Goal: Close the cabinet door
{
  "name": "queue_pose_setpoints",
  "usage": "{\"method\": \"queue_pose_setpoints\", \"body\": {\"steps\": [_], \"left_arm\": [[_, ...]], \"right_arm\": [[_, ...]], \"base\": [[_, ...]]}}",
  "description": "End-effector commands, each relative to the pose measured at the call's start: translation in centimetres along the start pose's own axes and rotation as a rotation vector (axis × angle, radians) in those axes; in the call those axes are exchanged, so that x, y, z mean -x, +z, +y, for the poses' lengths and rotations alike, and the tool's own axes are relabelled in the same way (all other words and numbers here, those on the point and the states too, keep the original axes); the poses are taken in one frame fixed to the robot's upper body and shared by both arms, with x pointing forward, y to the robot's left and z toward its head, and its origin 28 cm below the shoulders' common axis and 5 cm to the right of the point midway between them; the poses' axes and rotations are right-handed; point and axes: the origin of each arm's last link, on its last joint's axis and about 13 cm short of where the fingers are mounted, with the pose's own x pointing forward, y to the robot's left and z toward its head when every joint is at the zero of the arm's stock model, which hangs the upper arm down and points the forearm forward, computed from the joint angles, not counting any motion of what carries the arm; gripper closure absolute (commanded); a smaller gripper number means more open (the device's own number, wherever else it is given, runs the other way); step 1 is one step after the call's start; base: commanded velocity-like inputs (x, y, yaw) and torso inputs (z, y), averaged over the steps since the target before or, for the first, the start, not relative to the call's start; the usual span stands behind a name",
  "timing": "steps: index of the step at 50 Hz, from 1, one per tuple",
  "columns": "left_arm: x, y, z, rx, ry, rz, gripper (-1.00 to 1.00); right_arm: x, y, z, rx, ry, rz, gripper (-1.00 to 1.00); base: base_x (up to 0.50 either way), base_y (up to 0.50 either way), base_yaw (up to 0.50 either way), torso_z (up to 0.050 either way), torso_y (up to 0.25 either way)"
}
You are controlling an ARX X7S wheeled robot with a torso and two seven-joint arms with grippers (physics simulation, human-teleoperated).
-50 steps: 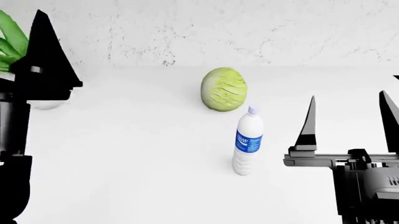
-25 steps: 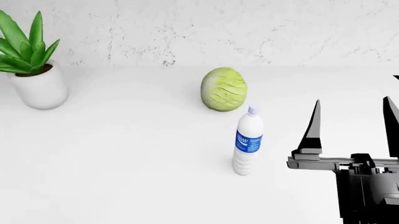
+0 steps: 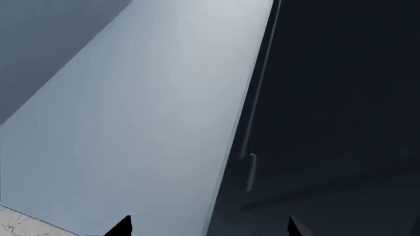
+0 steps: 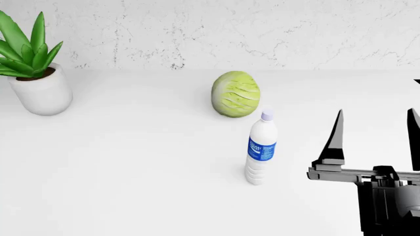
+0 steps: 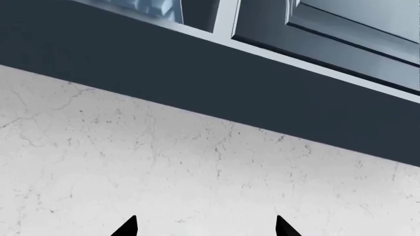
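Both grippers have spread, empty jaws: the left gripper [image 3: 206,228] faces the open cabinet door [image 3: 131,123] to push it; the right gripper [image 4: 375,142] idles above the table [image 4: 131,172].

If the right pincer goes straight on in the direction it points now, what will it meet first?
Probably the marbled wall: the right wrist view, looking along the right pincer, is filled by it, with the dark cabinet underside above. How far off is unclear.

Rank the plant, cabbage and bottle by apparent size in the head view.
1. Plant, pot included, though the frame edge cuts it off.
2. Cabbage and bottle: too close to rank. The bottle is taller but slimmer, and nearer the camera.
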Motion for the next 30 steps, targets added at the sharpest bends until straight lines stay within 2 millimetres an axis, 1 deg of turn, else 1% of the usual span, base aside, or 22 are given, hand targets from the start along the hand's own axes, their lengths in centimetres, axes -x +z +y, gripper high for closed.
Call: {"method": "queue_pose_setpoints", "body": {"steps": [1, 4, 6, 10, 12, 16, 23, 30], "left_arm": [[-2.9, 0.4, -0.7, 0.009, -0.026, -0.022, -1.0], [-3.8, 0.1, -1.3, -0.005, -0.056, -0.02, -1.0], [-4.8, -0.5, -2.1, -0.037, -0.099, -0.005, -1.0], [-7.0, -2.1, -4.1, -0.084, -0.186, 0.053, -1.0], [-8.0, -3.2, -5.6, -0.126, -0.254, 0.065, -1.0], [-9.3, -3.8, -7.4, -0.143, -0.324, 0.07, -1.0], [-10.9, -4.4, -9.5, -0.19, -0.4, 0.079, -1.0], [-11.3, -5.2, -10.1, -0.23, -0.434, 0.096, -1.0]], "right_arm": [[0.2, -0.5, -0.1, -0.005, -0.006, 0.011, -1.0], [0.2, -0.5, 0.0, -0.007, -0.005, 0.012, -1.0], [0.2, -0.7, 0.1, -0.007, -0.002, 0.016, -1.0], [0.2, -0.8, 0.3, -0.012, 0.006, 0.019, -1.0], [0.2, -0.9, 0.3, -0.013, 0.005, 0.022, -1.0], [0.3, -1.1, 0.3, -0.016, 0.004, 0.025, -1.0], [0.4, -1.2, 0.5, -0.021, 0.007, 0.027, -1.0], [0.5, -1.3, 0.5, -0.025, 0.007, 0.028, -1.0]], "base": [[0.0, 0.0, 0.0, 0.0, 0.0], [0.0, 0.0, 0.0, 0.0, 0.0], [0.0, 0.0, 0.0, 0.0, 0.0], [0.0, 0.0, 0.0, 0.0, 0.0], [0.0, 0.0, 0.0, 0.01, 0.0], [0.0, 0.0, 0.0, 0.008, 0.0], [0.0, 0.0, 0.0, 0.001, 0.0], [0.0, 0.0, 0.0, 0.002, 0.0]]}}
